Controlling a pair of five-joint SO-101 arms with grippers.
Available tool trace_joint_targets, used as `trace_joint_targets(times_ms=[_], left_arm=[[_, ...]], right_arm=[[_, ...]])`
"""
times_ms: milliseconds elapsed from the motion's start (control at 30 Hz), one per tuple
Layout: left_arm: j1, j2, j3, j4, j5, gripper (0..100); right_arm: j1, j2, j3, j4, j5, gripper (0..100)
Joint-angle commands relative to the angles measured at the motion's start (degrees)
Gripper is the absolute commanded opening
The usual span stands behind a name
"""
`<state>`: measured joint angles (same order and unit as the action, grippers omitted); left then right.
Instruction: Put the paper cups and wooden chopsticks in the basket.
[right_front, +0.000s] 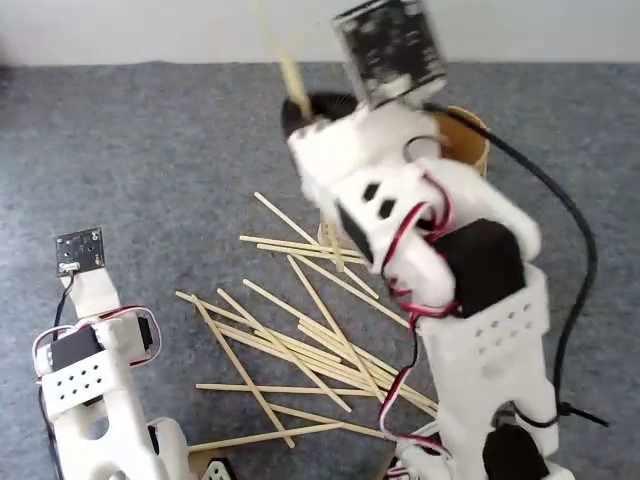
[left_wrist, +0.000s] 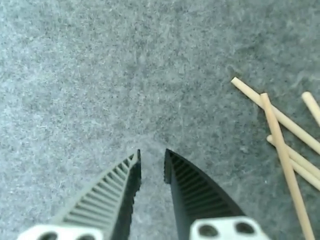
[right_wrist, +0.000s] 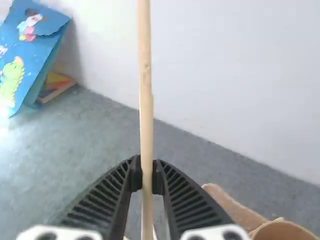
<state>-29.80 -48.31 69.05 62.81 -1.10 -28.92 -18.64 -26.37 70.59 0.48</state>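
Notably slender chopstick (right_wrist: 145, 90), pale wood, straight

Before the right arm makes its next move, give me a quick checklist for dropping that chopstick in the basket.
1. Grip: the right gripper is shut on the held chopstick: ok.
2. Pose: the held chopstick stands upright in the grip: ok.
3. Aim: the held chopstick is above the basket, whose rim shows beside the right arm: cannot tell.
4. Clearance: the left gripper is open over bare carpet, holding nothing: ok.
5. Tidy-up: the loose chopsticks are off the carpet: not ok, many lie there.
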Motion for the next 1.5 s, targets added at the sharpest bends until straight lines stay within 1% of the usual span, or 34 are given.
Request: trace_joint_targets(times_ms=[0,200,333,600,767,867,967,1100,1200,1267,1400,1467], left_arm=[[0.1,-1.7,-0.4,-1.0,-0.5,7],[0.1,-1.7,-0.4,-1.0,-0.5,7],[0.1,-1.7,-0.4,-1.0,-0.5,7],[0.1,-1.7,-0.4,-1.0,-0.5,7],[0.1,-1.7,-0.4,-1.0,-0.5,7],[0.1,-1.7,-0.4,-1.0,-0.5,7],[0.1,-1.7,-0.4,-1.0,-0.5,7],[0.1,-1.7,-0.4,-1.0,-0.5,7],[0.1,-1.7,-0.4,-1.0,-0.5,7],[0.1,-1.7,-0.4,-1.0,-0.5,7],[0.1,-1.7,-0.4,-1.0,-0.5,7],[0.1,-1.7,-0.4,-1.0,-0.5,7]], right_arm=[[5.0,2.4,-2.8,-5.8,0.8,0.8],[9.3,6.7,-2.8,-15.8,0.7,0.8],[10.2,7.3,-2.9,-21.8,0.9,0.8],[10.6,10.2,-2.8,-27.5,1.1,0.8],[13.7,17.1,-2.8,-26.9,0.7,0.8],[14.7,20.3,-2.8,-24.6,0.6,0.8],[14.6,21.9,-2.8,-20.3,0.4,0.8],[13.8,22.5,-2.8,-15.3,-4.1,1.2],[13.1,22.8,-2.7,-12.1,-4.7,1.3],[12.6,23.1,-2.7,-10.7,-4.7,3.5],[12.4,23.3,-2.7,-6.9,-4.7,12.4],[12.4,23.2,-2.7,-5.8,-4.7,13.3]])
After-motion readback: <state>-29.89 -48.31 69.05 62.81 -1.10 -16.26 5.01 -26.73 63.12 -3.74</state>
